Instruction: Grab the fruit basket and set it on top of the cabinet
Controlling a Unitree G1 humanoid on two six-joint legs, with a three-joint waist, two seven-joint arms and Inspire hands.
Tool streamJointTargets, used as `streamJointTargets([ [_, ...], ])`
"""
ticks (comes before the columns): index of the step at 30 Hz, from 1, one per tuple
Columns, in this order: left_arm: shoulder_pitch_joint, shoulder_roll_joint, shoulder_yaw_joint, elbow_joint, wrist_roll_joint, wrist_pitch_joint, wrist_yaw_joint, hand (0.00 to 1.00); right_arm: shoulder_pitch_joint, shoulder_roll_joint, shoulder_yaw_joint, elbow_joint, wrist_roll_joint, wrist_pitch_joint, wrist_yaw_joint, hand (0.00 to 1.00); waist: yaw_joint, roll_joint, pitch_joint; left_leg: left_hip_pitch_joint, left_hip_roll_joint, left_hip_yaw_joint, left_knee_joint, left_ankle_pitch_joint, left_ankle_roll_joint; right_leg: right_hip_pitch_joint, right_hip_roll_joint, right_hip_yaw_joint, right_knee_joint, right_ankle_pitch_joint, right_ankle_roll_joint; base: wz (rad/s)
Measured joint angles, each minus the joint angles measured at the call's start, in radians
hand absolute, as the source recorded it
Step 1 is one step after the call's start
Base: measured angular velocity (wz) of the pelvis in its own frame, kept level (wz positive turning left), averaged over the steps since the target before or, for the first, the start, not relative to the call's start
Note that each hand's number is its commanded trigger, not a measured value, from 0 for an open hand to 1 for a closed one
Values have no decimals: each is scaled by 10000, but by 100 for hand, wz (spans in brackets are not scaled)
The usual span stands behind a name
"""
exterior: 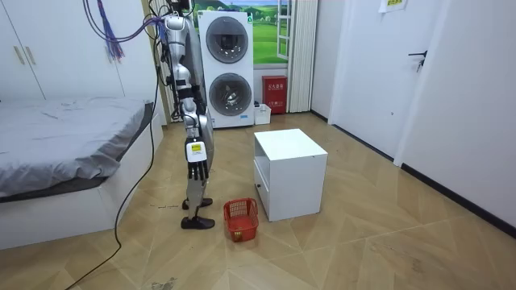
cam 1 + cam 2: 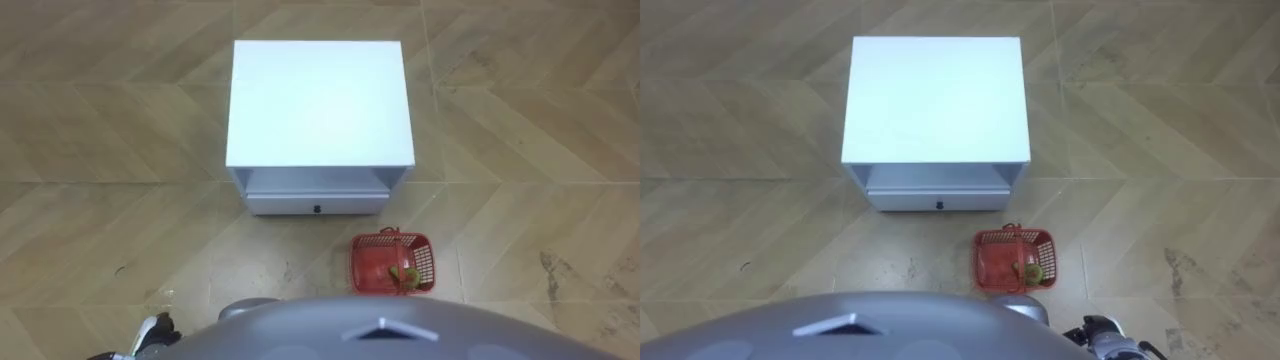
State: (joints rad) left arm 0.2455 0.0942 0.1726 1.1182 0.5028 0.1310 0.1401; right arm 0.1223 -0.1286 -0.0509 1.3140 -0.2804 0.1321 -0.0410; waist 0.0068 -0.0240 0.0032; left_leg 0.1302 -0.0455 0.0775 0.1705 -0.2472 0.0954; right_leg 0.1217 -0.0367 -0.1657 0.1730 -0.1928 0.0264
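Observation:
The fruit basket (image 2: 376, 267) is red plastic mesh with a handle and stands on the wooden floor just ahead of me, to my right. Greenish fruit (image 2: 404, 272) lies inside it. In the room view I stand upright facing a white bedside cabinet (image 1: 289, 149), with the basket (image 1: 240, 219) by my feet. My right hand (image 1: 196, 165) hangs at my side, well above the basket, fingers relaxed and holding nothing. My left hand (image 2: 155, 333) shows at the lower left edge of the left eye view, far from the basket.
The white cabinet (image 2: 320, 100) with a low drawer stands straight ahead, its front right corner close to the basket. A bed (image 1: 64, 137) is behind me. Stacked washing machines (image 1: 227, 68) line the far wall.

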Motion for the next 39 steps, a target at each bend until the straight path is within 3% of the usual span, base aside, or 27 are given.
streamJointTargets([
  [8,-3,-14,0,-3,8,1,13,0,-51,0,-1,18,49,1,-3,0,1,18,-35,2,0,-10,-2,0,0,8,-3,-10,-1,0,0,0],
  [20,11,-31,25,1,9,-71,43,0,-46,-1,-31,17,49,-84,51,0,13,-13,-6,-8,2,-10,-5,0,0,1,-3,-14,-6,0,0,0],
  [39,21,-121,27,26,1,-51,217,0,-28,0,-28,39,45,-64,80,0,8,-44,-40,-39,-9,-95,-4,0,1,6,-4,-25,0,0,0,1],
])
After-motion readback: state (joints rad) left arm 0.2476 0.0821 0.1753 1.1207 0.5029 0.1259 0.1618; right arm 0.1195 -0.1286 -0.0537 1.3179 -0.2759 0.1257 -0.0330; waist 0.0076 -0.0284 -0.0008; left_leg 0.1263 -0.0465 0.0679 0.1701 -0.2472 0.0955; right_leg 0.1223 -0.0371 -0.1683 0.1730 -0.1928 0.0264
